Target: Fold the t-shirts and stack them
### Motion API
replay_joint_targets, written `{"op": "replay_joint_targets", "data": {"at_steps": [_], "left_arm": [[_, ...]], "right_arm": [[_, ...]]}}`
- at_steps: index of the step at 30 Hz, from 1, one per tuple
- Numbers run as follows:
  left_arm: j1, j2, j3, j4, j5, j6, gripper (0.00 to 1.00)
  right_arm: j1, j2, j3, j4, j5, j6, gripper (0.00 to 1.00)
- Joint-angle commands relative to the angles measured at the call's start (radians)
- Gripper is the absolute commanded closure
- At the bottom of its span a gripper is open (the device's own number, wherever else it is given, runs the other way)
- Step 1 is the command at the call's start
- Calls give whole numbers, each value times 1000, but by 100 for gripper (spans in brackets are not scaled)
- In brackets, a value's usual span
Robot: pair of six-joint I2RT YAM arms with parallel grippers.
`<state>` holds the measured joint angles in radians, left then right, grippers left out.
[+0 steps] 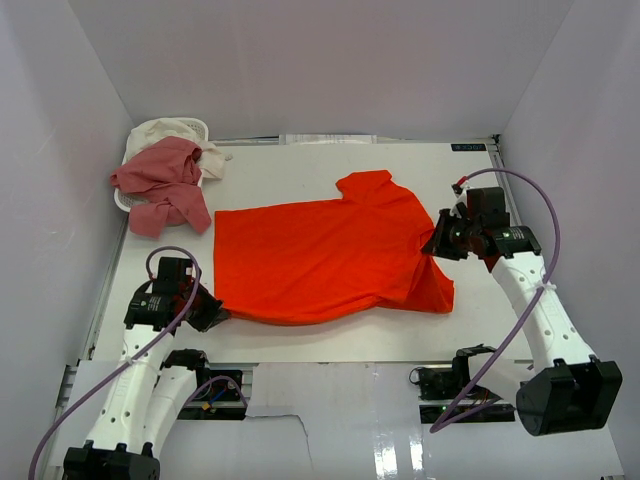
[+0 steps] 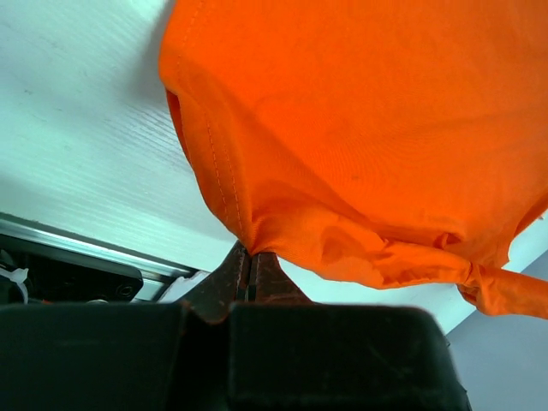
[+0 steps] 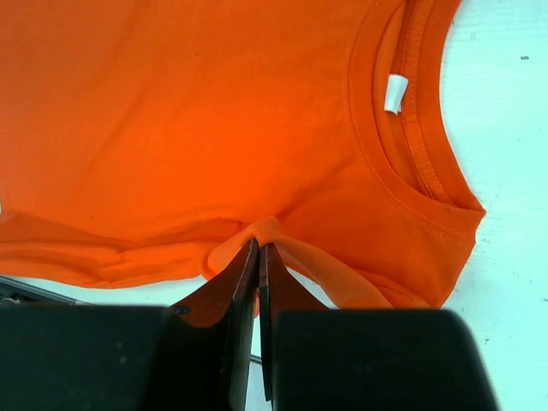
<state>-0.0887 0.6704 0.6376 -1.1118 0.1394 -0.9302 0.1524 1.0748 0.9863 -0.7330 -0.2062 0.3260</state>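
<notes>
Jaws pinched tight on a fold of the orange shirt (image 3: pixel 214 128), near the collar (image 3: pixel 411 163); white tag (image 3: pixel 393 92) showing, pale worktop (image 3: pixel 514 128) beyond.

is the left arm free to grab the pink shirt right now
Probably not: the left gripper is shut on a corner of the orange shirt and would have to let go first. The pink shirt itself lies uncovered.

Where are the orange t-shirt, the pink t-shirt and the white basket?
orange t-shirt (image 1: pixel 320 255), top view, middle of its spread body.
pink t-shirt (image 1: pixel 160 180), top view, bunched fabric draped over the basket.
white basket (image 1: pixel 121 201), top view, its left wall.
</notes>
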Motion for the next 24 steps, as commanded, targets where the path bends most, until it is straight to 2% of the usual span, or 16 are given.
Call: {"op": "replay_joint_targets", "data": {"at_steps": [1, 15, 24], "left_arm": [[0, -3, 28, -20, -61, -42, 100], [1, 81, 114, 15, -148, -121, 100], [1, 48, 65, 3, -167, -165, 100]], "right_arm": [[12, 39, 77, 49, -29, -39, 92], [72, 226, 244, 50, -41, -76, 92], [118, 298, 305, 52, -35, -77, 92]]}}
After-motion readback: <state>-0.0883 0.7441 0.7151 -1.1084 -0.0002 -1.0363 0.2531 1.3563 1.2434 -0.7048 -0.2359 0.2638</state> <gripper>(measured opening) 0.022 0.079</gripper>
